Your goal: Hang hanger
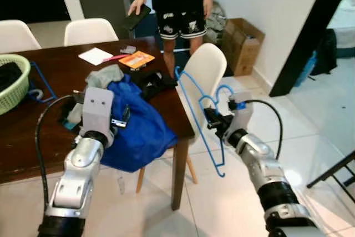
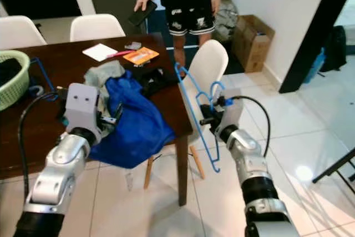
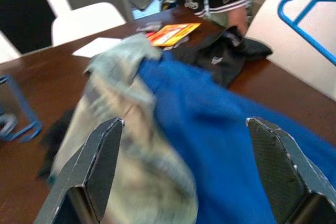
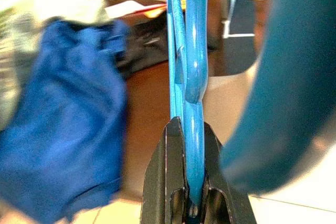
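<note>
A blue plastic hanger (image 1: 195,109) hangs in the air beside the table's right end, in front of a white chair (image 1: 206,70). My right gripper (image 1: 212,119) is shut on it near the hook; the right wrist view has the hanger (image 4: 188,77) clamped between the black fingers (image 4: 163,177). My left gripper (image 3: 184,145) is open, hovering over a blue garment (image 1: 136,126) and a grey-green cloth (image 3: 121,103) piled at the table's front right.
On the dark wooden table (image 1: 61,76) lie a green basket (image 1: 12,81), another blue hanger (image 1: 41,84), papers (image 1: 95,55), an orange booklet (image 1: 137,59) and black clothing (image 1: 155,81). A person (image 1: 177,4) stands behind. A cardboard box (image 1: 241,43) is by the wall.
</note>
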You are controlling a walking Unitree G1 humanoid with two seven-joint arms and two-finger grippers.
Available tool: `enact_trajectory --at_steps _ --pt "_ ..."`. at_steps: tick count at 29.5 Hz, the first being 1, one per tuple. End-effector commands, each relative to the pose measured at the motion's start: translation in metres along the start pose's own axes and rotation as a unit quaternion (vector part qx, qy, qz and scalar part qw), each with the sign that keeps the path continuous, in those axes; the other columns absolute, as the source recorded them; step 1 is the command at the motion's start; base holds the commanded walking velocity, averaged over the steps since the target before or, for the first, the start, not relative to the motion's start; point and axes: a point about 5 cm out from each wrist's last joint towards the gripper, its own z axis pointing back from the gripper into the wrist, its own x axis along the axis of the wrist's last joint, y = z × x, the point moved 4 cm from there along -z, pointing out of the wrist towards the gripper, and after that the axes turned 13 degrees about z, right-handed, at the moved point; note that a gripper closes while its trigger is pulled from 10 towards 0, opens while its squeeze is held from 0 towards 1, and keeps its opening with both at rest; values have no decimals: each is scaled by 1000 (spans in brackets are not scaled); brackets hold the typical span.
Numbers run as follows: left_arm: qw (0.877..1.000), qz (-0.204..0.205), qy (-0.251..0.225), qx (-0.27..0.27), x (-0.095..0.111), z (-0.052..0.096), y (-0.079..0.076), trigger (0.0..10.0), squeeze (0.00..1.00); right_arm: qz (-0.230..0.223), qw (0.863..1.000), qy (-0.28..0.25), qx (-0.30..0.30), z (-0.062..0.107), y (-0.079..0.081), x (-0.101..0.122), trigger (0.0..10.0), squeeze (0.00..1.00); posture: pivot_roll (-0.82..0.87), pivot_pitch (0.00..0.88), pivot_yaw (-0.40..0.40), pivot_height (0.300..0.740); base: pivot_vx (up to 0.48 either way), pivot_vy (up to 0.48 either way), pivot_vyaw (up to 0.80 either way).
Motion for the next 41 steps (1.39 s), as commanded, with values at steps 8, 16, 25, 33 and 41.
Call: enact_trajectory --at_steps 8,16,25,33,41 --pt "1000 0 26 2 -21 5 -1 10000 0 10 1000 0 -10 4 -3 0 10000 0 -3 8 10 740 -384 0 0" --pt "999 3 36 -3 -28 7 -6 10000 0 17 1000 1 -1 4 0 0 10000 0 -4 13 8 740 -385 0 162" --pt "999 18 35 -16 -28 7 -8 10000 0 28 999 -1 16 2 6 2 10000 0 -6 22 6 740 -128 0 800" --pt "999 18 40 -11 -31 13 0 10000 0 34 999 -1 22 2 8 3 10000 0 -4 29 6 740 0 0 800" --pt "999 11 33 8 -33 22 7 10000 0 34 999 -9 10 5 3 6 10000 0 5 40 3 740 0 0 800"
